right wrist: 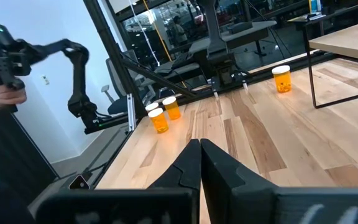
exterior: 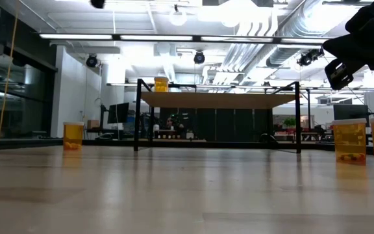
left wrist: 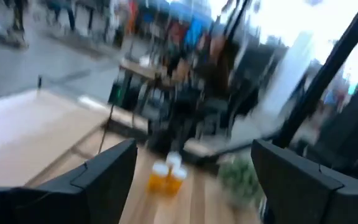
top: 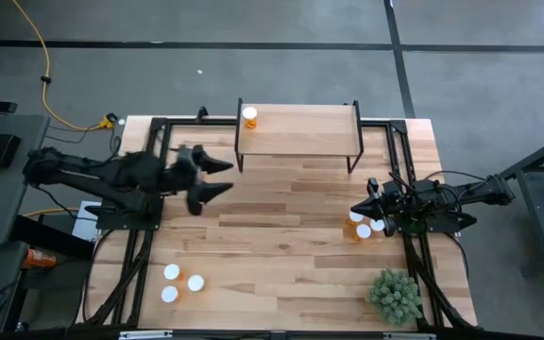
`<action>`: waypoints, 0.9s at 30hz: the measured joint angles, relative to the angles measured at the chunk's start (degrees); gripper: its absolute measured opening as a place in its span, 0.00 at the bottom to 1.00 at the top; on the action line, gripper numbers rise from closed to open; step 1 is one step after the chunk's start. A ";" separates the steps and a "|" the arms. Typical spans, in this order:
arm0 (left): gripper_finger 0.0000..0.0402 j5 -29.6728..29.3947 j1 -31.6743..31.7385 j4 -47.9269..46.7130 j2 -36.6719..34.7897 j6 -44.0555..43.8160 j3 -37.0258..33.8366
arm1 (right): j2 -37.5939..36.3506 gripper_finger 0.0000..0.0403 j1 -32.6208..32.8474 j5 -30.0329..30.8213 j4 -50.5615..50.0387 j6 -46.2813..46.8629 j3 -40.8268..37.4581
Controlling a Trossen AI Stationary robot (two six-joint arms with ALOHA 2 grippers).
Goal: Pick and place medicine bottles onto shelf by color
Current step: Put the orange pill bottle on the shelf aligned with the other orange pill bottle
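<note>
Translucent amber cylindrical white-capped bottle [top: 249, 116] on pale wooden black-framed shelf [top: 300, 132], left hand [top: 223, 178] spread, right hand [top: 356, 210] pressed together, striped butcher-block counter [top: 281, 255]

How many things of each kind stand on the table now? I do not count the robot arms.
Medicine bottles: 8. One is on the shelf at, three are at the left front, three are on the right side, and one is on the tabletop near a shelf leg.
Shelf: 1
Plant: 1
Total: 10
</note>
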 joint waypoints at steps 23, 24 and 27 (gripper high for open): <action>0.08 -7.76 -4.28 -7.35 -7.64 11.53 -3.50 | 1.04 0.00 -0.02 17.75 36.98 -0.15 -0.02; 0.04 -7.67 -4.23 -8.22 -7.81 11.14 -3.50 | 1.50 0.00 -0.02 17.36 38.08 -0.57 -0.02; 0.03 -7.20 -4.19 -9.13 -8.47 10.04 -3.45 | 2.89 0.00 -0.02 16.28 39.34 0.49 -0.02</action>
